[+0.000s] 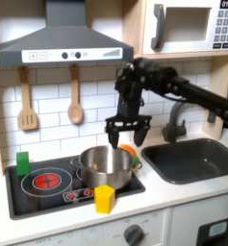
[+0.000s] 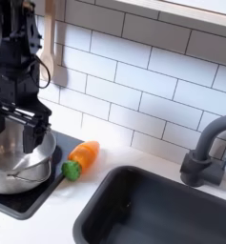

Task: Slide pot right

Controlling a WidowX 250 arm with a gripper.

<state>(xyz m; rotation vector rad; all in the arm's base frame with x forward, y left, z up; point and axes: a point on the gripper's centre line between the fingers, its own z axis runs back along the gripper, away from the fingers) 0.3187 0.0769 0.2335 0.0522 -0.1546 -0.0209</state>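
One pot [image 1: 106,166], one carrot [image 2: 80,158], two hanging utensils [image 1: 27,104]; end effector [image 1: 127,132] open above pot.

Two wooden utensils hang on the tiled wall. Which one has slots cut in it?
The wooden spatula, the one further toward the first exterior view's left, has slots in its flat blade. The wooden spoon beside it has a solid rounded bowl.

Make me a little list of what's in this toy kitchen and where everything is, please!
pot: silver pot on the black stovetop, empty inside
gripper: gripper open, hanging just above the pot's back rim
carrot: toy carrot lying on the counter between stovetop and sink
yellow block: yellow block at the stovetop's front edge, before the pot
green block: green block at the stovetop's back corner, on the first exterior view's left
faucet: grey faucet behind the sink
wall: wooden spatula and wooden spoon hanging
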